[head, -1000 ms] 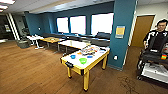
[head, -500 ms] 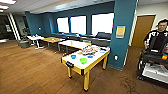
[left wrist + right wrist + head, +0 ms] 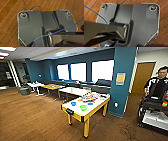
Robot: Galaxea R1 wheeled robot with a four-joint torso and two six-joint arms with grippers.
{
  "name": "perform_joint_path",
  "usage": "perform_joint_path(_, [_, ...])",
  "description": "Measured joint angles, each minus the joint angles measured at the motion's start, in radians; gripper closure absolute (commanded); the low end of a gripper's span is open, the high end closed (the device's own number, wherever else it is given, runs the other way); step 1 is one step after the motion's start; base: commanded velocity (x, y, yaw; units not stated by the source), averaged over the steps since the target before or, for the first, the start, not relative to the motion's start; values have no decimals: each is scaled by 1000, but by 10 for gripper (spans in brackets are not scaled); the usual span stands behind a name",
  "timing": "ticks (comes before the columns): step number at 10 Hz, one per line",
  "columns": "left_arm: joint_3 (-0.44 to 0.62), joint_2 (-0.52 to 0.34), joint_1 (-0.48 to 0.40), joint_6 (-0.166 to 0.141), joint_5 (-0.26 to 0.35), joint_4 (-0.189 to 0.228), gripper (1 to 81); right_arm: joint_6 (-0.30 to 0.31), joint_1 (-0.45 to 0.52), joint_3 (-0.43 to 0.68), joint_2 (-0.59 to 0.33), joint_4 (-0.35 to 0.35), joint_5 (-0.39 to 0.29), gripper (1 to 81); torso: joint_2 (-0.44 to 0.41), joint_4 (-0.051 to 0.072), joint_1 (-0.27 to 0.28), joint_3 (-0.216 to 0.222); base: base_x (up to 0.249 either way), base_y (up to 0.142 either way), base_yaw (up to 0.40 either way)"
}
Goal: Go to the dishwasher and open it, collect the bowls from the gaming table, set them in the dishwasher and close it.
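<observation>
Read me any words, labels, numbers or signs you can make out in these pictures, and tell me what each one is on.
No text can be read.
Yellow notice on the teal pillar: too blurred to read.
Colourful game box on the gaming table: printing too blurred to read.
Person's dark jacket with white stripes: no lettering legible.
Wrist views: no readable markings on the robot's dark plates.

I count one gaming table (image 3: 75,111) with four bowls on it: two blue (image 3: 73,103) (image 3: 90,103), one green (image 3: 83,107), one orange (image 3: 80,100). One game box (image 3: 89,97) lies there too. One person (image 3: 159,84) stands by one door (image 3: 141,77). Three windows (image 3: 78,71).
</observation>
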Motion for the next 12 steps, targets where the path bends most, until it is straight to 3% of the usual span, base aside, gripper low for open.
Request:
perform_joint_path(6, [0, 0, -6, 0, -11, -3, 10, 0, 6, 0, 2, 0, 1, 10, 0, 0, -2, 0, 89, 0, 0])
perform_joint_path(12, [3, 9, 11, 0, -3, -4, 10, 0, -8, -3, -5, 0, -4, 10, 0, 0, -2, 0, 12, 87, 0])
